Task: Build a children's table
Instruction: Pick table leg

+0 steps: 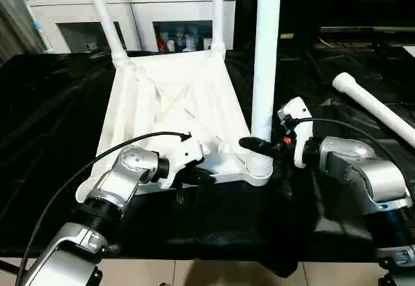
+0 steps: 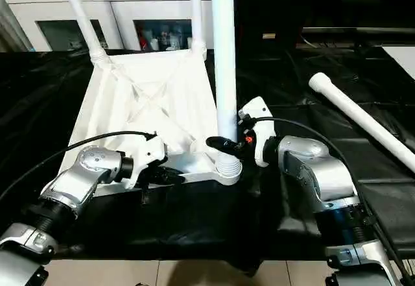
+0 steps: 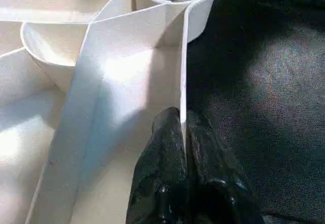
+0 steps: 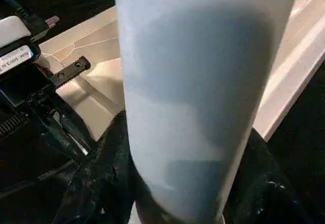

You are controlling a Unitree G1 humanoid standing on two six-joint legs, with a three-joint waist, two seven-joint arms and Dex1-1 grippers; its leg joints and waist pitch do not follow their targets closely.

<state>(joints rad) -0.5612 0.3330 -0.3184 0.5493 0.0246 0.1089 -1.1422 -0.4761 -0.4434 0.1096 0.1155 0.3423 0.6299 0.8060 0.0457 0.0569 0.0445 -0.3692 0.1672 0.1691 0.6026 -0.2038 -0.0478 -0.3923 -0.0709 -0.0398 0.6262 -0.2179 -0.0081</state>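
- Gripping the near rim of the tabletop point(image 1: 175, 114), the left gripper point(image 3: 184, 132) has its fingers pinched almost together on the thin wall, one finger inside and one outside.
- Just beyond those fingers, along the same rim, sits the corner socket point(image 1: 259, 169) with a leg point(image 1: 266, 52) standing in it.
- The right gripper point(image 1: 262, 147) clasps that leg low down, its fingers half spread around the tube, just above the socket.
- To seat the leg well, I judge it should stay upright and be pressed or turned straight down its own axis while the left holds the rim still.
- Both forearms reach forward and bend inward, wrists turned toward each other, the right fingers higher than the left.
- Farther off, two legs point(image 1: 104, 20) stand in the far sockets; a fourth leg point(image 1: 373, 107) lies on the black cloth point(image 1: 52, 117), well beyond the right gripper.
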